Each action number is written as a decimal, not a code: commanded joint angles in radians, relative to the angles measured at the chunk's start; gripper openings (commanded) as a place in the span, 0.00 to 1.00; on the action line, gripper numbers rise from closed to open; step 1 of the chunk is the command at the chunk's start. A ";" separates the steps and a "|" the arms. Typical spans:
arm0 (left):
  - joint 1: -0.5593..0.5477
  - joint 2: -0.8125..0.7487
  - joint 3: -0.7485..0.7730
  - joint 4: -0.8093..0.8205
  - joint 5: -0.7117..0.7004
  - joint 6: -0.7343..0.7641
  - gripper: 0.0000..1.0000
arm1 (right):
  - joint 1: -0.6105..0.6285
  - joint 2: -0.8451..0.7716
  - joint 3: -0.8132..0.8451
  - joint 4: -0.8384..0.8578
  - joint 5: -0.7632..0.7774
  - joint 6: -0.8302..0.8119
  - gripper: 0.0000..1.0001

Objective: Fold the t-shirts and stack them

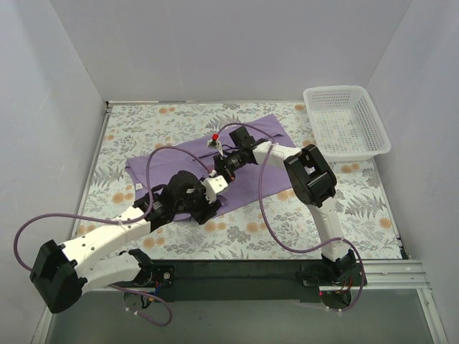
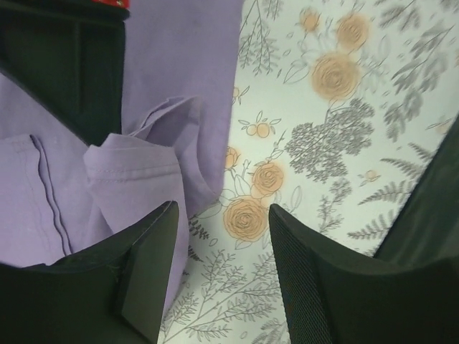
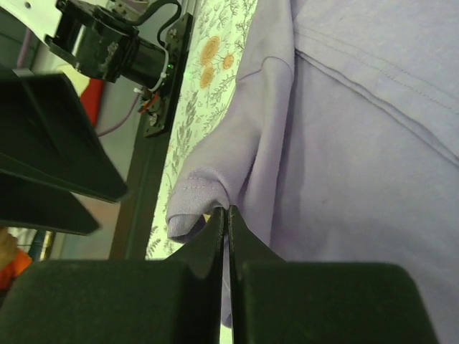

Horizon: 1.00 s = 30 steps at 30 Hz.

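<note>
The lavender t-shirt [image 1: 163, 162] lies partly bunched on the flowered tablecloth in the middle of the table. My right gripper [image 1: 222, 172] is shut on a stitched fold of the t-shirt's edge [image 3: 197, 193], seen in the right wrist view [image 3: 227, 211] with the cloth [image 3: 358, 143] lifted ahead of it. My left gripper [image 1: 214, 188] is open and holds nothing. In the left wrist view [image 2: 222, 229] it hovers over the shirt's edge [image 2: 136, 172] and bare tablecloth, one finger [image 2: 154, 265] over cloth. The right gripper [image 2: 72, 64] shows at the upper left there.
A white lattice basket [image 1: 337, 91] stands at the far right corner. White walls close the table on three sides. A black rail [image 1: 237, 276] carries the arm bases at the near edge. The left arm's motor [image 3: 107, 50] shows close in the right wrist view.
</note>
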 commanded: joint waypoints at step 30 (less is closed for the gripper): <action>-0.179 0.056 -0.199 0.379 -0.563 0.064 0.00 | 0.006 -0.043 -0.060 0.127 -0.049 0.118 0.01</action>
